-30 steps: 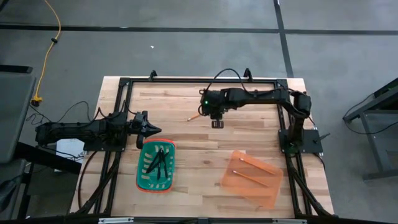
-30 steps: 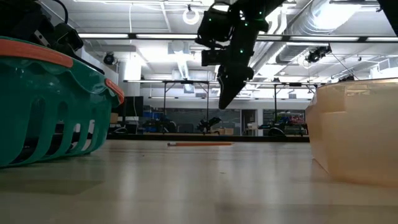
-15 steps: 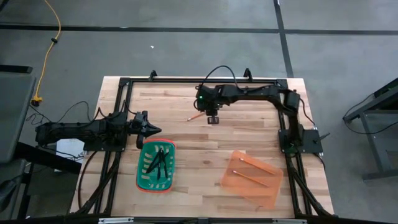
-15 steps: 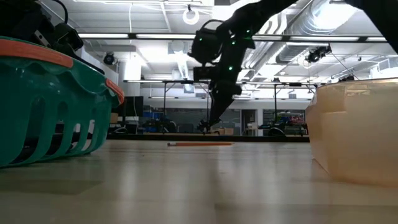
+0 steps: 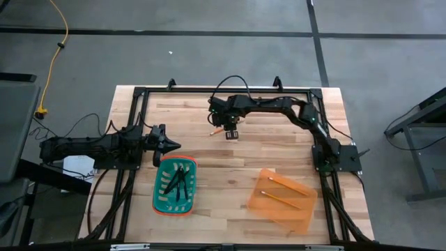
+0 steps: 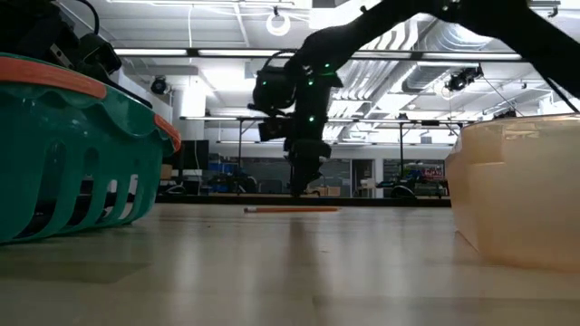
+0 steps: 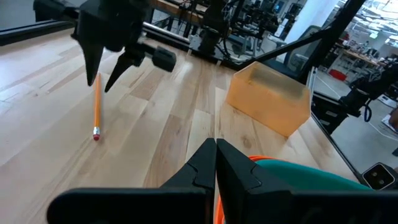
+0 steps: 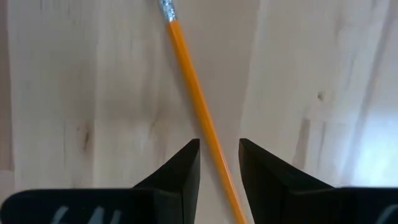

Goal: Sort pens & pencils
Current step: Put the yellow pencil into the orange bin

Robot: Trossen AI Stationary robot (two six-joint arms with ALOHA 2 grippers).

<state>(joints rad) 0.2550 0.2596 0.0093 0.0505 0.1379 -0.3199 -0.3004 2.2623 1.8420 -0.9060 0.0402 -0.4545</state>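
One orange-yellow pencil lies flat on the wooden table, left of centre toward the far side; it also shows in the right wrist view and left wrist view. My right gripper is open just above it, pointing down, with one finger on either side of the shaft. Dark pens lie in the green basket. Two pencils lie in the orange tray. My left gripper waits shut beside the basket's far rim.
The green basket stands at the near left and the orange tray at the near right, with bare wood between them. A black frame runs round the table's edges.
My right gripper has moved toward the table's left edge and gone down to the lone pencil, so that its fingers now stand on either side of it. Its fingers have stayed apart. The pencil has not moved.
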